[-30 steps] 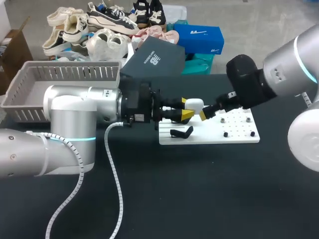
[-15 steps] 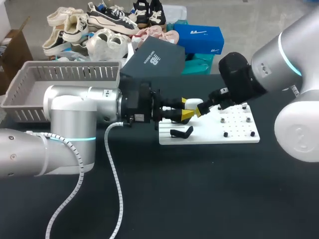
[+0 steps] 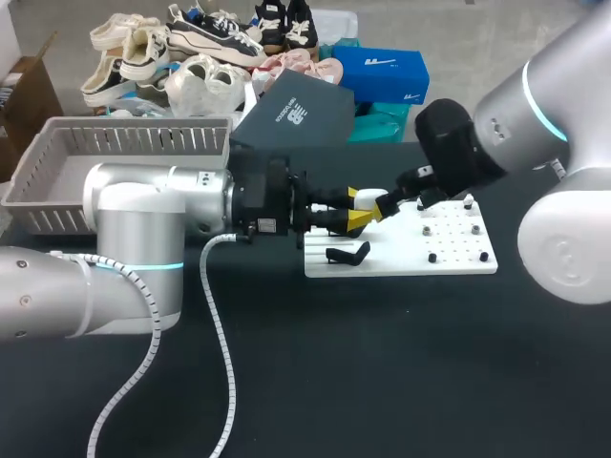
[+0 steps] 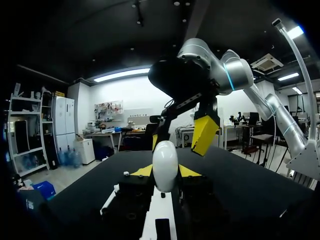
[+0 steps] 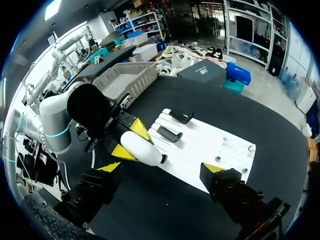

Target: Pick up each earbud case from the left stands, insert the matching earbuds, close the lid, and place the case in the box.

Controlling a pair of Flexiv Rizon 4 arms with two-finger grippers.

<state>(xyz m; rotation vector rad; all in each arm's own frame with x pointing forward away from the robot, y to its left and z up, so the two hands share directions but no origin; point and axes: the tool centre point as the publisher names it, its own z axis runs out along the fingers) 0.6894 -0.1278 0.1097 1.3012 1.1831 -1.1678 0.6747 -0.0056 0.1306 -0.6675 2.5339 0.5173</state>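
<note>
A white earbud case (image 3: 371,201) hangs just above the white board (image 3: 458,260), lid closed, with my left gripper (image 3: 355,209) shut on it from two sides. In the left wrist view the case (image 4: 165,159) stands upright between my yellow tips. My right gripper (image 3: 387,205) is close against the case's far end, open wide. In the right wrist view the case (image 5: 142,148) lies ahead of my right gripper (image 5: 161,167), between its spread fingers, and I see no contact. Small earbud pieces (image 3: 431,258) sit on the board's right part.
Three black stands (image 5: 181,116) (image 5: 170,134) remain on the board's left part; one stand (image 3: 348,255) lies under the left gripper. A grey slatted basket (image 3: 57,153) stands at the table's far left. Bare dark tabletop fills the near half.
My right gripper has moved slightly left and down, still beside the case in the left gripper. The left arm and the case have stayed where they were.
</note>
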